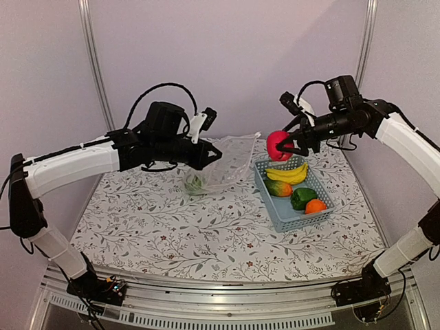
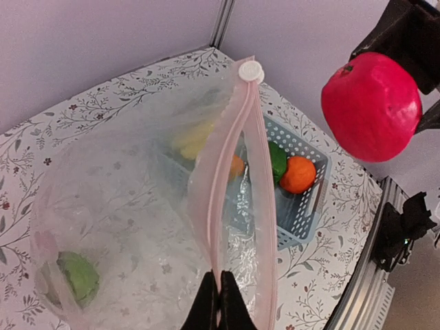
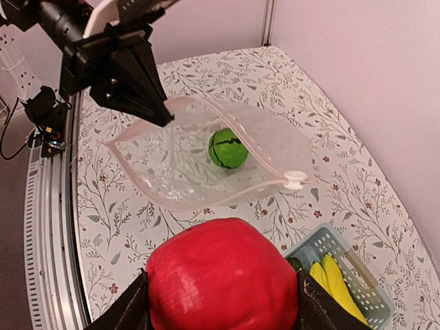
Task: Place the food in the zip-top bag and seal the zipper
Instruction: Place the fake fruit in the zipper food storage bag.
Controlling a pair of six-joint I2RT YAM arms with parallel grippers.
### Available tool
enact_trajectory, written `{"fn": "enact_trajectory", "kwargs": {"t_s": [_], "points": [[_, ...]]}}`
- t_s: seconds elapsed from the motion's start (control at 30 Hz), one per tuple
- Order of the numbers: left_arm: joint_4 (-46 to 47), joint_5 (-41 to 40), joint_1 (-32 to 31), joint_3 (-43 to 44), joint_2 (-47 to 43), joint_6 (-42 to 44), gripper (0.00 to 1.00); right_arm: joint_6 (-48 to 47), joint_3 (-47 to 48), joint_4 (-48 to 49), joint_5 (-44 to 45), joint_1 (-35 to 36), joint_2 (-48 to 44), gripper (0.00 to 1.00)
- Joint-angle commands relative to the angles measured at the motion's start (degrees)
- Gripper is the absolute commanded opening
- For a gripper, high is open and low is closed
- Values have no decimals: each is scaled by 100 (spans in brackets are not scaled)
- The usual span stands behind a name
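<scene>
Above a flower-patterned table [image 1: 172, 234], the left gripper [image 1: 213, 155], its jaws pressed together, pinches the pale pink zipper [image 2: 237, 158] of a clear bag [image 1: 230, 165], holding the mouth lifted and gaping toward the right arm. A green ball [image 1: 196, 183] lies inside the bag. The right gripper [image 1: 289, 144] clamps a pink-red fruit [image 1: 278, 146] in the air, just beside the bag's mouth and over the far corner of a blue basket [image 1: 302, 221] (bananas [image 1: 289, 173], mango [image 1: 278, 188], green pepper [image 1: 301, 198] and orange [image 1: 315, 205] lie in it).

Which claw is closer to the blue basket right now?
Right. The right claw holds the red fruit just above the basket's far left corner. The left claw is farther off to the basket's left, pinching the bag's edge.
</scene>
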Motion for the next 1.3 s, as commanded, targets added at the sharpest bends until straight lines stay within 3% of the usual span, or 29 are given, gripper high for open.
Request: {"fn": "enact_trajectory", "kwargs": {"t_s": [0.0,0.23,0.53,0.6,0.7,0.8,1.0,1.27], "points": [[108,414,44,755,477,-586,0,204,642,238,-767,290,-102,53],[576,1130,136,764,679,-1018,0,355,1396,325,-639,660,585,53],[1382,2189,756,330,481,-1762,0,321,1438,1089,45,870,1174,55],[1460,2238,866,233,405,-1796,0,314,1439,1243,346,923,1285,63],[1485,2240,966,134,348,-1798,0,329,1503,1421,807,1000,1431,84],[1513,2371,1027,62,369,-1855,0,435,1677,1455,779,1013,1514,91],[1551,2423,1055,-14,341,-1887,0,646,1658,1456,749,1015,1492,91],[1487,2232,1369,-40,326,-2055,0,260,1068,1360,861,1180,1050,91]]}}
